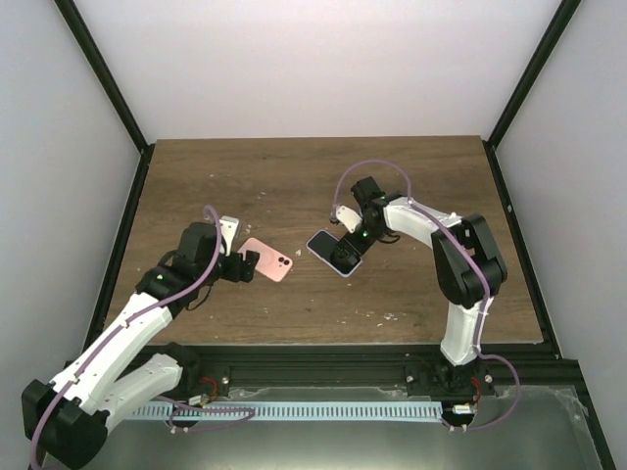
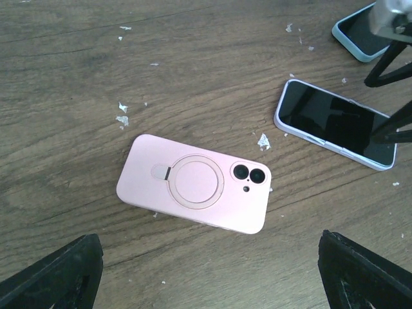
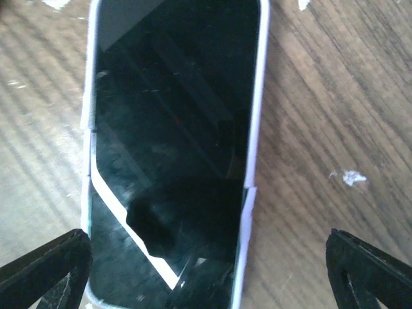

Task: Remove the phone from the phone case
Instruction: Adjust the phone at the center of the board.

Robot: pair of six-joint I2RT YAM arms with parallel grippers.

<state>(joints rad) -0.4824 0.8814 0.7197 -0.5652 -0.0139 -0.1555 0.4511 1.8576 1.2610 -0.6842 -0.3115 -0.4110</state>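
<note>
While both grippers stand wide open, holding nothing, I judge the separation not yet done. The phone (image 1: 334, 252) lies screen-up under the right gripper (image 3: 206, 273), just beside the pink case (image 2: 193, 191), which lies back-up below the left gripper (image 2: 209, 277). Next move, as I see it: work the phone out of its lavender case with the right gripper.

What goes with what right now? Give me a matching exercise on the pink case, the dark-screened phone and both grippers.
1. pink case
2. dark-screened phone
3. left gripper
4. right gripper

A. open, aimed at the dark-screened phone
B. back up, ring showing
C. screen up on the wood
D. open, aimed at the pink case

Pairs: 1-B, 2-C, 3-D, 4-A
</note>
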